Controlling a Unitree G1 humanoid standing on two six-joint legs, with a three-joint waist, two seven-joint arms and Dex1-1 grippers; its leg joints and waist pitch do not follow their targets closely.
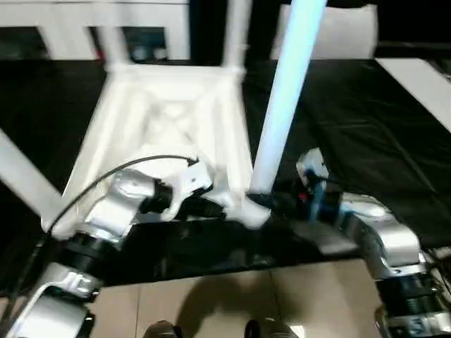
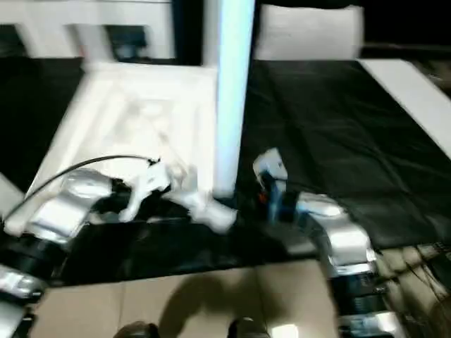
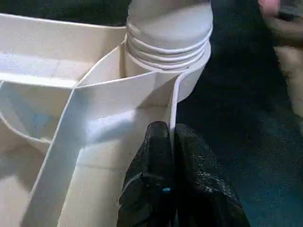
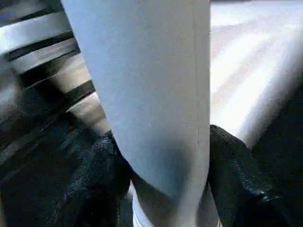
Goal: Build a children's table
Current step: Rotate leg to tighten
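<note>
White plastic table (image 1: 169,120) is lying upside down on the black desk (image 1: 366,120). Your left claw (image 3: 171,137) is pinching its thin rim wall; your right claw (image 4: 161,156) is clasping the leg (image 1: 285,91) low, near the socket. Light, stiff, slippery, likely.

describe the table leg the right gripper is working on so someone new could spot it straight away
Find the white plastic table top lying ribbed underside up on the black cloth. At its near corner on the robot's right, a long round tapered white leg rises from the corner socket. Unlike the other legs, it stands between the right gripper's black fingers, and the left gripper pinches the rim beside it.
</note>
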